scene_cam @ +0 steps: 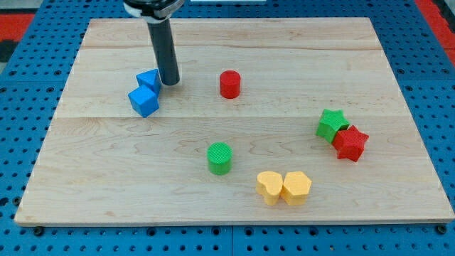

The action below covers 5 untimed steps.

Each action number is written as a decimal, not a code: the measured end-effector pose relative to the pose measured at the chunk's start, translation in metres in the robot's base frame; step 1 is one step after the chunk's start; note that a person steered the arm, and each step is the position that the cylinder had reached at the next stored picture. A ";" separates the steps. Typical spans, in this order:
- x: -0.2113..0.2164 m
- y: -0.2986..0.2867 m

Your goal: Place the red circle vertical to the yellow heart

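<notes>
The red circle [229, 84] stands on the wooden board, above the board's middle. The yellow heart [269, 187] lies near the view's bottom, right of centre, touching a second yellow block [297, 188] on its right. My tip [170, 82] rests on the board to the left of the red circle, apart from it, and right beside the upper blue block [149, 79].
A second blue block [143, 101] touches the first at the view's left. A green circle [220, 158] stands below centre. A green star [331, 124] and a red star [350, 142] touch at the right. The wooden board [106, 185] sits on a blue pegboard.
</notes>
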State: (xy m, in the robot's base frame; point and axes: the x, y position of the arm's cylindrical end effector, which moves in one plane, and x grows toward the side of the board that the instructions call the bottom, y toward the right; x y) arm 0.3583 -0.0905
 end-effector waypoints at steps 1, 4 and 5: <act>0.017 0.077; 0.100 0.118; 0.090 0.142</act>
State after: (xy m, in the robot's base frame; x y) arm 0.4487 0.0511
